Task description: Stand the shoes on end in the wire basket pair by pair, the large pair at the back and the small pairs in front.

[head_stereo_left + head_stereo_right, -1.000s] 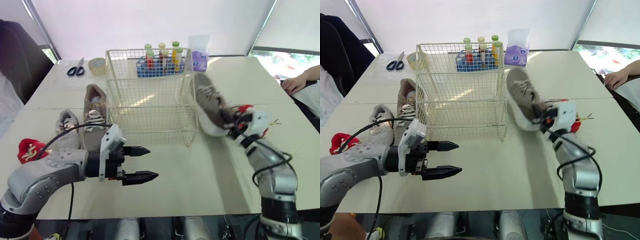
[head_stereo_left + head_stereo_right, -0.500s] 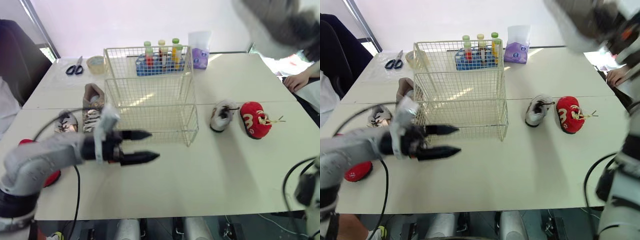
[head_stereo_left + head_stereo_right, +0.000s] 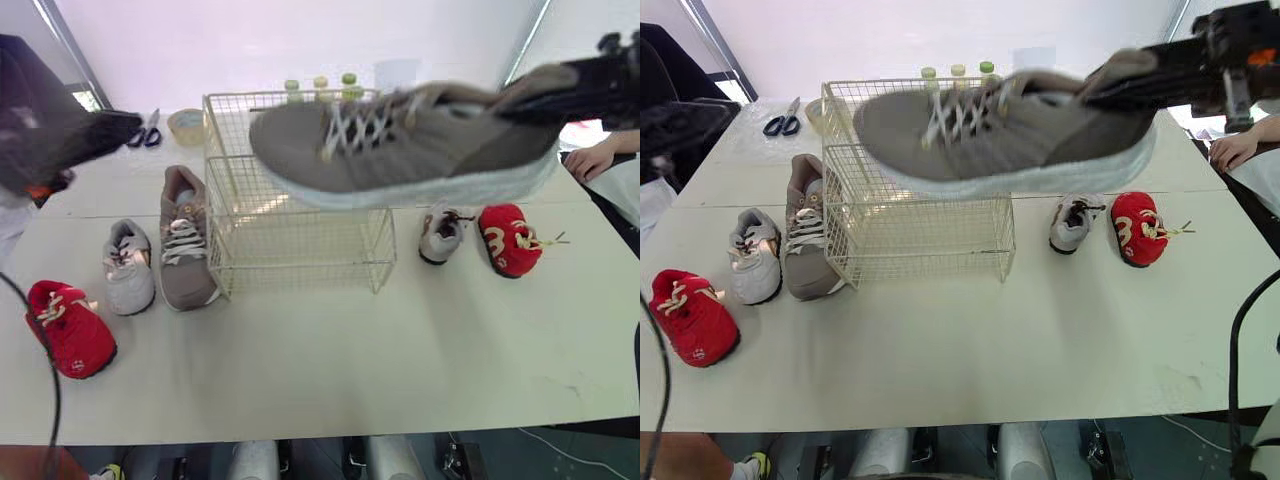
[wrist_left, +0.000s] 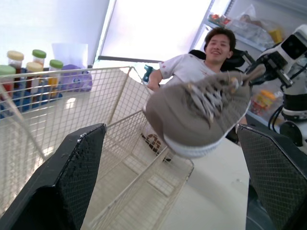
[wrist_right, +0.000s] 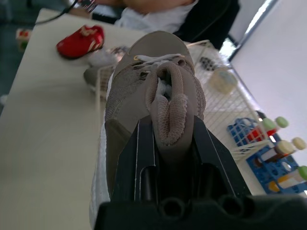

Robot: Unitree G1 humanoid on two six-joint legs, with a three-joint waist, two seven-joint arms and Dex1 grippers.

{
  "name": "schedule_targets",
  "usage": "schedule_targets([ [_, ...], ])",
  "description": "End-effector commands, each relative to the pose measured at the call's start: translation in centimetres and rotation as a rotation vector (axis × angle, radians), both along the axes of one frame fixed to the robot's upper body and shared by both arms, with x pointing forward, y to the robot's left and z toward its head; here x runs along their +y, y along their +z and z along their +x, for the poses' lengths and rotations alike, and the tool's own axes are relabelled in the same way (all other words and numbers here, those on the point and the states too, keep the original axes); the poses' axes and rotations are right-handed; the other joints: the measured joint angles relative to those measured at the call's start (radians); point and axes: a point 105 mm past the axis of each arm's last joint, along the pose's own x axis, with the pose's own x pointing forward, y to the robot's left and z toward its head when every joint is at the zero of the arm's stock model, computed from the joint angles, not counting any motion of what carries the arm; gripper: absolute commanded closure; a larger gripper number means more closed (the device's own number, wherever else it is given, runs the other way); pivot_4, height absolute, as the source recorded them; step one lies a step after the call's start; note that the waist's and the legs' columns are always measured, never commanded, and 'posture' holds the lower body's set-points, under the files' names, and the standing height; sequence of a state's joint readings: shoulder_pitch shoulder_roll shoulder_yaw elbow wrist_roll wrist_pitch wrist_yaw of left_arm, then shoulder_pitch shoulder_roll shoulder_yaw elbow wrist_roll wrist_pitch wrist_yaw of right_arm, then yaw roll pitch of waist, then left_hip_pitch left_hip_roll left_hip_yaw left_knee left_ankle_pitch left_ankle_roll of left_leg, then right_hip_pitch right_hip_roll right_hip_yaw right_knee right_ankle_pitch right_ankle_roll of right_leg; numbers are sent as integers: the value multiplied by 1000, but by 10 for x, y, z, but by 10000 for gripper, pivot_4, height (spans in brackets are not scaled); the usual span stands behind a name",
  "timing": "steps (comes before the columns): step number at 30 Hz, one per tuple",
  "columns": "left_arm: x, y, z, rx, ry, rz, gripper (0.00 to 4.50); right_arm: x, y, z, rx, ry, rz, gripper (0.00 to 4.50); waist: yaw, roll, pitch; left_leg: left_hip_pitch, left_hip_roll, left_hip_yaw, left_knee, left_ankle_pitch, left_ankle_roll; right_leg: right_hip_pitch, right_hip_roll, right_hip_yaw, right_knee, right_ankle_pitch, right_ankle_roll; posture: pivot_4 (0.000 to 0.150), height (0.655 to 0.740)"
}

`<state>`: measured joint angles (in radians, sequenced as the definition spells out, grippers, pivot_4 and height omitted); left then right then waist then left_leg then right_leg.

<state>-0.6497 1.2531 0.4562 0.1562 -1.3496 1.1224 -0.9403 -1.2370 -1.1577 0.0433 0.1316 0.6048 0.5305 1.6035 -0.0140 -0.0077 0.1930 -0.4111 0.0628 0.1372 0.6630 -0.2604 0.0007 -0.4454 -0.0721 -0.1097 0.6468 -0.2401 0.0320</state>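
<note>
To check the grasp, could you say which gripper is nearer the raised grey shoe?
Right. The right gripper clamps the raised grey shoe at the heel; the left gripper is open, clear of its toe.

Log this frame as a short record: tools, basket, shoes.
right tool: shut on large grey shoe at its heel, in the air, sole down
left tool: open, empty
basket: empty
left of basket: second large shoe, left small grey shoe, left small red shoe
right of basket: right small grey shoe, right small red shoe
</note>
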Motion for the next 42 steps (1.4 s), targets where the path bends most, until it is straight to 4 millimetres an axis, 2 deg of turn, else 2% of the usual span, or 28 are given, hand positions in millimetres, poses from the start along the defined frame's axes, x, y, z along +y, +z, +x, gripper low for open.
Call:
schedule_targets([
  [1,-10,8,-9,-21,-92,33,0,19,18,-27,-134,150,-37,43125,5,-1,0,0,0,0,0,0,0,0,0,0,0,0,0,1500,7357],
  [6,-44,-8,-16,60,-287,75,0,32,17,-35,-184,244,-78,43125,1,-2,1,-1,0,0,0,0,-1,0,-1,0,0,0,0,1500,7357],
  [12,-72,-31,-14,123,-407,122,0,35,15,-44,-199,296,-90,43125,0,-3,2,-1,0,0,1,3,-7,0,0,0,1,0,0,1500,7357],
  [17,-87,-46,-14,176,-494,143,0,35,15,-52,-202,317,-87,43125,0,-3,2,-1,0,-1,1,4,-7,0,0,0,2,0,0,1500,7357],
  [21,-94,-60,-7,209,-516,180,0,34,15,-56,-207,322,-81,43125,2,-3,2,-1,0,-1,2,4,-7,0,0,0,2,0,0,1500,7357],
  [27,-100,-61,-10,221,-609,153,0,34,15,-57,-209,311,-79,43125,2,-3,2,-1,0,-1,2,4,-7,1,1,0,2,0,0,1500,7357],
  [28,-101,-59,-12,228,-630,139,5133,34,14,-57,-207,309,-79,43127,2,-3,2,-1,0,-1,2,4,-7,1,1,0,2,0,0,1500,7357],
  [29,-101,-57,-14,228,-643,127,7522,34,14,-57,-206,308,-80,43127,2,-3,2,-1,0,-1,2,4,-7,1,1,0,2,0,0,1500,7357],
  [31,-100,-54,-15,229,-653,109,17482,34,14,-57,-203,303,-82,43127,1,-3,2,0,0,-1,2,4,-7,1,1,0,2,0,0,1500,7357],
  [34,-99,-50,-15,224,-653,91,28826,33,13,-56,-201,288,-89,43127,0,-3,2,0,0,-1,2,4,-7,1,1,0,3,0,0,1500,7357],
  [36,-98,-50,-13,204,-622,86,34273,33,11,-55,-190,277,-94,43127,1,-3,2,0,0,-1,3,4,-7,1,1,0,3,0,0,1500,7357],
  [38,-98,-49,-10,184,-587,82,37020,31,9,-53,-181,257,-94,43127,1,-3,2,0,0,-2,3,4,-7,1,1,0,3,0,0,1500,7357],
  [41,-95,-45,-9,157,-544,42,37071,24,10,-37,-167,146,-54,29081,2,-3,2,0,0,-2,3,4,-7,1,0,0,3,0,0,1500,7357],
  [42,-93,-42,-9,141,-521,21,37071,15,14,-31,-154,85,-2,24587,2,-3,2,0,0,-2,4,4,-7,1,0,0,3,0,0,1500,7357],
])
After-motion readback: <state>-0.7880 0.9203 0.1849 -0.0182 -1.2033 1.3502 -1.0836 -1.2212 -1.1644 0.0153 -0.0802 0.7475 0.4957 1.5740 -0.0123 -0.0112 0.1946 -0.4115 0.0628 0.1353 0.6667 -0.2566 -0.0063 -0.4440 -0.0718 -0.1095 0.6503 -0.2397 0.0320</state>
